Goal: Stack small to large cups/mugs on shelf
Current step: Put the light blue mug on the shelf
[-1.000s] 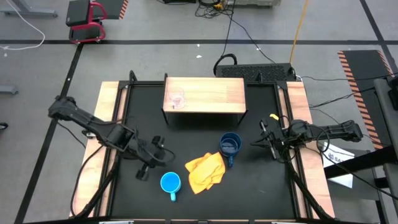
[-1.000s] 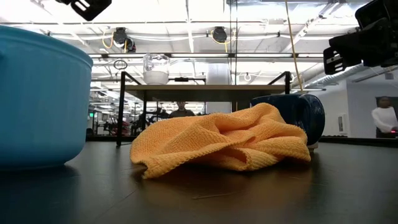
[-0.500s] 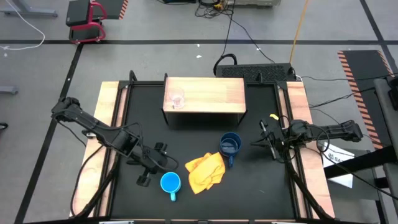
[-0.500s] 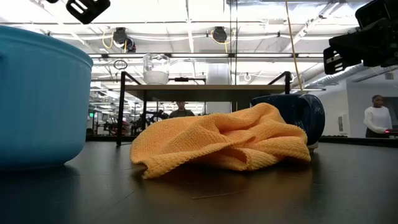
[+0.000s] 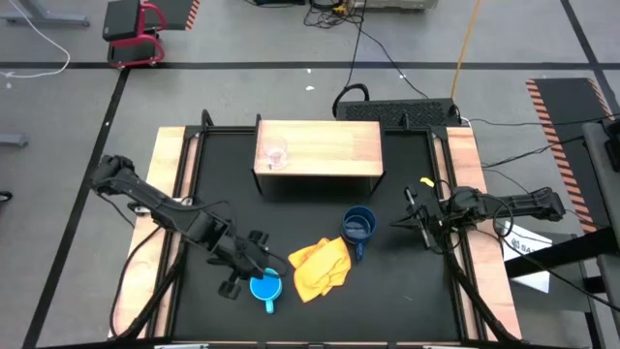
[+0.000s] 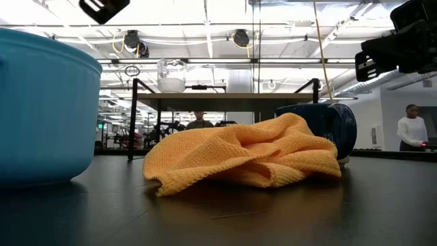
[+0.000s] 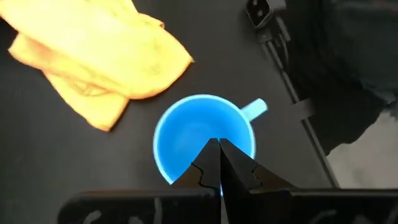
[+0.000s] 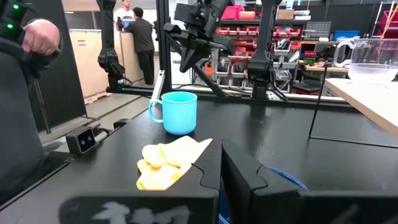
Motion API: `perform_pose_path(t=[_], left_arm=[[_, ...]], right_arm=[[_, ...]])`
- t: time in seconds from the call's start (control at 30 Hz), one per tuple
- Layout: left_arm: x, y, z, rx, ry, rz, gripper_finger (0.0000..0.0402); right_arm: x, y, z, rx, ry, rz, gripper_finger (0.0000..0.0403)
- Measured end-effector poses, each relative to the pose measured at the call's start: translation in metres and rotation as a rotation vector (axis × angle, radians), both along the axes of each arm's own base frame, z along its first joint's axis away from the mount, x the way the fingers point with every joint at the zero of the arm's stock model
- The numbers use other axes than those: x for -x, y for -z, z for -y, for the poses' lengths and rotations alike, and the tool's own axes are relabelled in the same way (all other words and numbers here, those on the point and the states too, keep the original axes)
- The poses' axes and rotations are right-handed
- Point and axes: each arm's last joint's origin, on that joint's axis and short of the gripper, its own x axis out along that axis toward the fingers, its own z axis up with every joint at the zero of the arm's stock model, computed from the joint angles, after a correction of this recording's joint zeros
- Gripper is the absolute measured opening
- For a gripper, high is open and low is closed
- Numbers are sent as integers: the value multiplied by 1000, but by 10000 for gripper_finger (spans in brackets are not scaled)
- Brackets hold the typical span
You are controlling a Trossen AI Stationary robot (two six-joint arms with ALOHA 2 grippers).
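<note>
**A:** Start at the left. Your left gripper hangs over the light blue mug at the near middle of the surface, fingers pressed together with nothing between them. The left wrist view looks straight down into the mug's mouth, its handle sticking out to one side.

**B:** So which step are you in?

**A:** I judge it as the reach for the mid-sized mug. The small glass cup already stands on the left end of the shelf at the far side. You must spread the fingers before lowering them, then close on the mug's wall or handle.

**B:** And moving right?

**A:** The yellow cloth lies crumpled just right of the light blue mug; keep it out of your grasp. Beyond it the dark blue mug stands near the cloth, still down on the surface. Your right gripper waits at the right edge, fingers pressed together, holding nothing.

**B:** Any writing or brands to read?

**A:** None that I can make out on either mug, the shelf or the cloth.
</note>
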Motion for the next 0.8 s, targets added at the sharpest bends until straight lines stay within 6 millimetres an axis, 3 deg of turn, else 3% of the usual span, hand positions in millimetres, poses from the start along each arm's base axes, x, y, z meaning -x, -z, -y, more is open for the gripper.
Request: perform_pose_path(t=[0.3, 0.6, 0.8], left_arm=[[-12, -2, 3, -61, 20, -15, 0], [-23, 25, 7, -112, 13, -142, 0], [-26, 28, 5, -124, 14, -141, 0]], right_arm=[[0, 0, 0, 7, 0, 1, 0], [0, 0, 0, 11, 0, 2, 0], [0, 0, 0, 11, 0, 2, 0]])
